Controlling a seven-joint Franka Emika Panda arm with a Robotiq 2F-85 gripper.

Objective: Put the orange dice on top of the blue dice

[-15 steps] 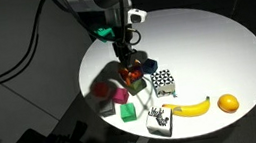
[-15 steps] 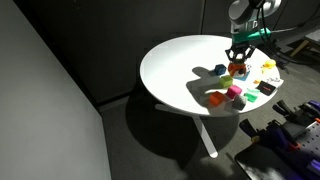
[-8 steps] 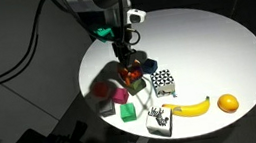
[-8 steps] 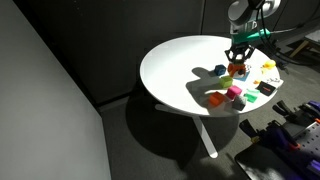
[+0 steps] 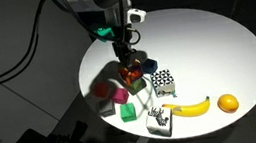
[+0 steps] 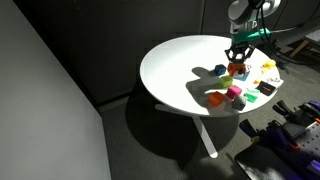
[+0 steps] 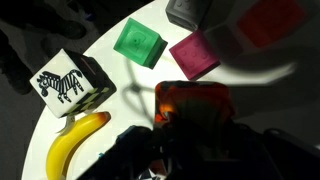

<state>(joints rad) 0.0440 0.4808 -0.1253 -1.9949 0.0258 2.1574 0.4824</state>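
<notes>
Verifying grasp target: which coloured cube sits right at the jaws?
The orange dice, directly at the jaws in the wrist view; the green cube and magenta cube lie farther out.

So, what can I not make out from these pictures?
The jaws: dark and blurred in the wrist view, so whether they clamp the orange dice is unclear.
The orange dice markings: blurred in the wrist view, too small in both exterior views.
The blue dice: only a small blue cube in both exterior views.
The grey shape: cut off by the wrist view's top edge; its identity is unclear.
</notes>
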